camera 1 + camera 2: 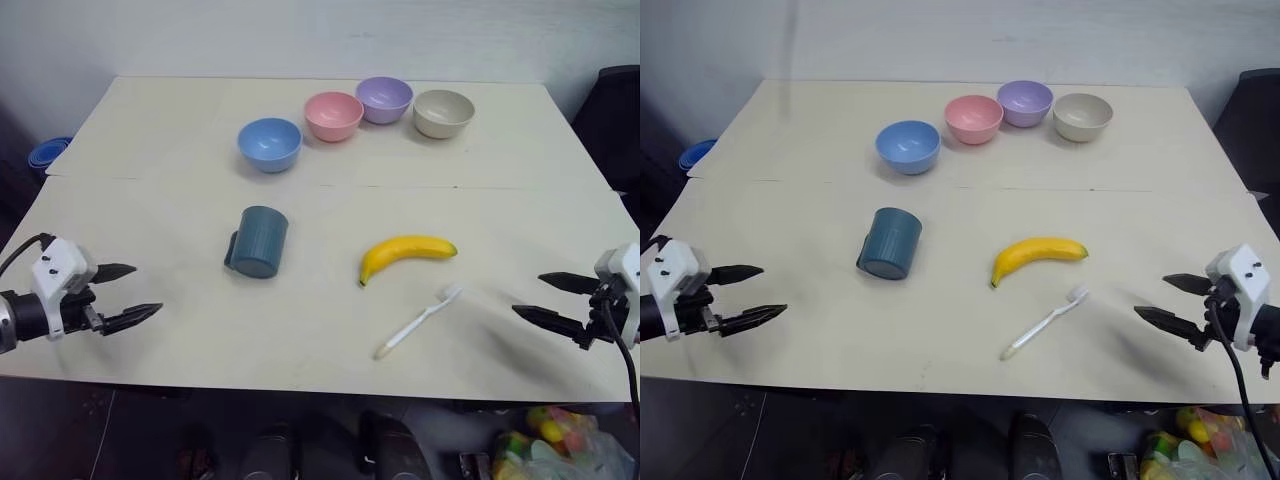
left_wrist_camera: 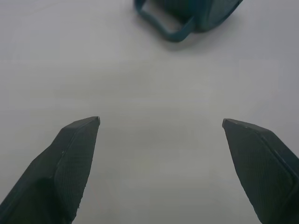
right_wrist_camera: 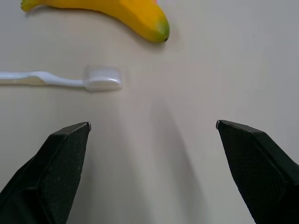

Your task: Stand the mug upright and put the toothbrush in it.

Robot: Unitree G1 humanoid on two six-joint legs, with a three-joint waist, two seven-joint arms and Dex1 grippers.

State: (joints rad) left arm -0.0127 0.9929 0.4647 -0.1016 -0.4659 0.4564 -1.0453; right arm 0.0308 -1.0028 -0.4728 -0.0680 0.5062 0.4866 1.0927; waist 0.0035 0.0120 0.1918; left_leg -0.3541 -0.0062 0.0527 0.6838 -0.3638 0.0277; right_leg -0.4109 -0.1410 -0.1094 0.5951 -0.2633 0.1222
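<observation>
The dark teal mug (image 1: 260, 241) lies on its side at the middle left of the table, handle (image 2: 166, 25) toward my left gripper. A slim white toothbrush (image 1: 417, 321) lies flat right of centre, bristled head (image 3: 103, 78) toward my right gripper. My left gripper (image 1: 128, 294) hovers open near the table's left front, well short of the mug, nothing between its fingers. Over the right front, my right gripper (image 1: 545, 298) stands open and empty, a short way from the toothbrush head.
A yellow banana (image 1: 405, 255) lies just behind the toothbrush. Blue (image 1: 269, 144), pink (image 1: 333, 116), purple (image 1: 384, 100) and beige (image 1: 443, 113) bowls line the back of the table (image 1: 150, 130). A seam crosses the tabletop behind the mug.
</observation>
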